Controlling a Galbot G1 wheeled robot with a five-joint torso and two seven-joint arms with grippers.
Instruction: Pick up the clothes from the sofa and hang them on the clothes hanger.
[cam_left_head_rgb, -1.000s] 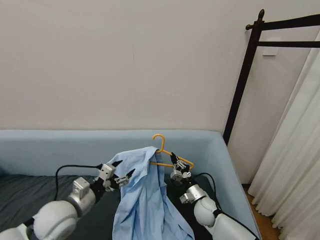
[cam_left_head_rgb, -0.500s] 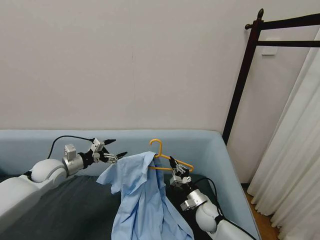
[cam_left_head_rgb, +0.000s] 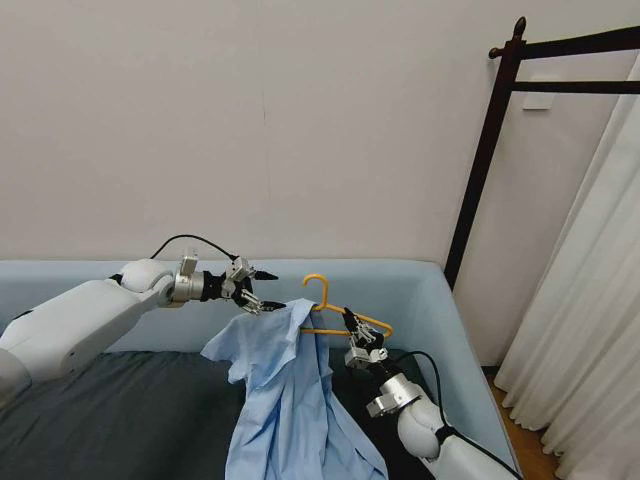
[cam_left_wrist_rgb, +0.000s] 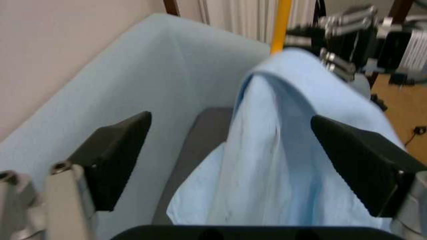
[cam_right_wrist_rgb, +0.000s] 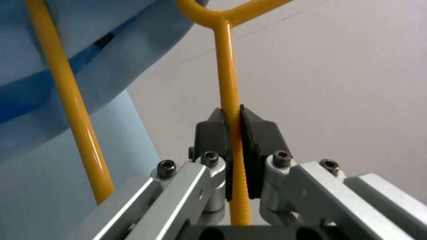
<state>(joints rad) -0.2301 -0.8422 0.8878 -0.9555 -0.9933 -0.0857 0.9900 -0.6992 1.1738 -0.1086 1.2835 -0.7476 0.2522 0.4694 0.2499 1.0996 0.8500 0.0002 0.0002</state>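
Left arm stretched long over the sofa (cam_left_head_rgb: 90, 285) back, left gripper (cam_left_head_rgb: 260, 290) spread wide and empty just beside the shoulder of the blue shirt (cam_left_head_rgb: 285, 390). That shirt looks light, limp and slippery, draped half on the orange hanger (cam_right_wrist_rgb: 225, 75) above the seat; collar or shoulder seam is the place to pinch, I'd say. Right gripper (cam_left_head_rgb: 353, 325), arm low and pointing up, is clamped on the hanger's stiff wire. The dark rack (cam_left_head_rgb: 488, 150) stands well apart, far right.
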